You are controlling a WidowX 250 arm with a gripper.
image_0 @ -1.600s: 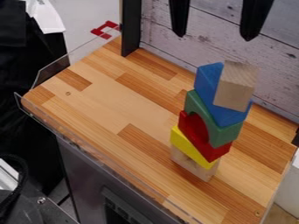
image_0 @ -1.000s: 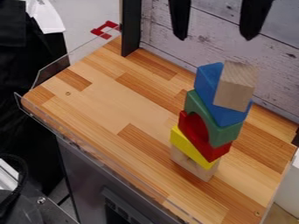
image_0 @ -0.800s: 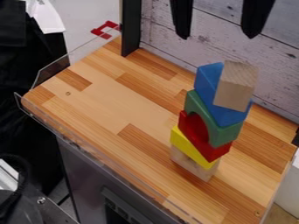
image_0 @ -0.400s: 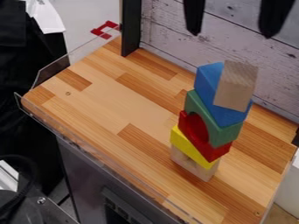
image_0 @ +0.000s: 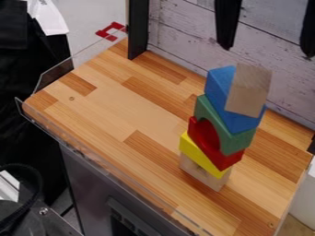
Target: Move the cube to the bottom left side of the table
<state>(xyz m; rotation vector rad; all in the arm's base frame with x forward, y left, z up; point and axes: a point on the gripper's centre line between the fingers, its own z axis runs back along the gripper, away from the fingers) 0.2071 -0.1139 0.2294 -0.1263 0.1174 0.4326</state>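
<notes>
Clock directions taken from the middle of the view. Pincer (image_0: 267, 52) at one o'clock, black, hanging in front of the whitewashed plank wall (image_0: 271, 39); it is released, its two fingers (image_0: 227, 23) wide apart and the gap between them bare. Cube (image_0: 249, 90), plain pale wood with visible grain, sits at two o'clock, on top of a leaning-looking stack, below the pincer and apart from it. Under the cube, going down: blue block (image_0: 218, 87), green arch (image_0: 237, 140), red block (image_0: 229, 160) with a curved hollow, yellow wedge (image_0: 200, 155), then a pale wooden base block (image_0: 200, 174) resting on the table (image_0: 117, 106) at five o'clock. Layers touch, each set a little askew. Table is striped wood in light and darker strips; a low clear rim (image_0: 92, 154) runs along its edge from nine o'clock round to six. Black post (image_0: 137, 30) near half past eleven, red clip (image_0: 111, 31) at eleven, beyond the table's edge. Grey cabinet (image_0: 92, 179) at seven, its dark front panel (image_0: 126, 223) carrying small pale marks, too small to tell if they are lettering.
</notes>
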